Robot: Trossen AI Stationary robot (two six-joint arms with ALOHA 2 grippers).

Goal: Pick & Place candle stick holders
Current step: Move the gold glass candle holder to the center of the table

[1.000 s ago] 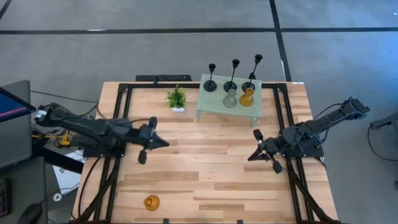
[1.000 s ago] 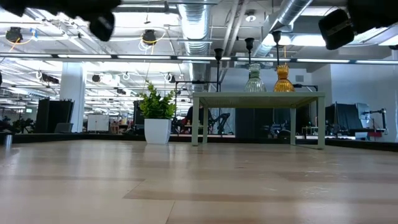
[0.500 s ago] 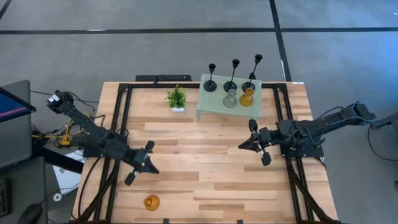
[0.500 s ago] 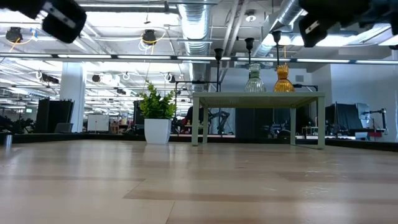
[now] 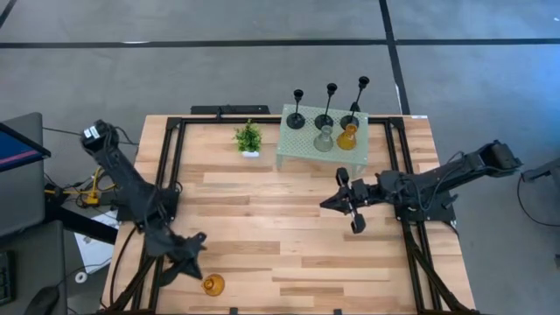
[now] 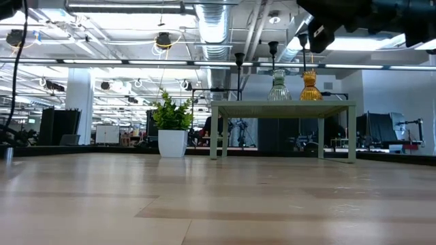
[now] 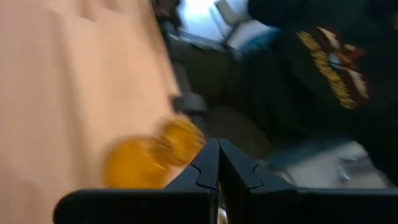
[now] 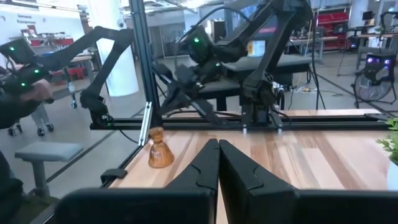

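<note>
High view: left arm closing on the stray amber holder with its fingers clenched

High view shows the left gripper (image 5: 194, 254) low at the near-left part of the table (image 5: 289, 254), just beside the lone amber holder (image 5: 213, 284), not touching it. Fingers are pressed together, nothing held. In the left wrist view the holder (image 7: 134, 163) sits blurred just ahead of the closed fingertips.

The right gripper (image 5: 343, 202) hangs over mid-table, also clenched and empty, near the pale green mesh stand (image 5: 321, 142).

The other five holders are on that stand: three black stemmed holders (image 5: 330, 105) along its far edge, with the clear-grey glass holder (image 5: 324, 140) and the second amber holder (image 5: 347, 136) in front of them. A small potted plant (image 5: 248, 138) stands just left of the stand.

Risks, as I judge them:
- Shut fingers going in would shove or tip the amber holder rather than straddle it; it needs an opening first
- Holder is near the table's front edge, so a nudge could send it off
- Glass looks smooth and squat; an off-centre pinch may slip
- Stand is crowded; setting a sixth piece down could knock the thin black stems or the glass pair
- Right arm near the stand may get in the way of a drop-off
</note>
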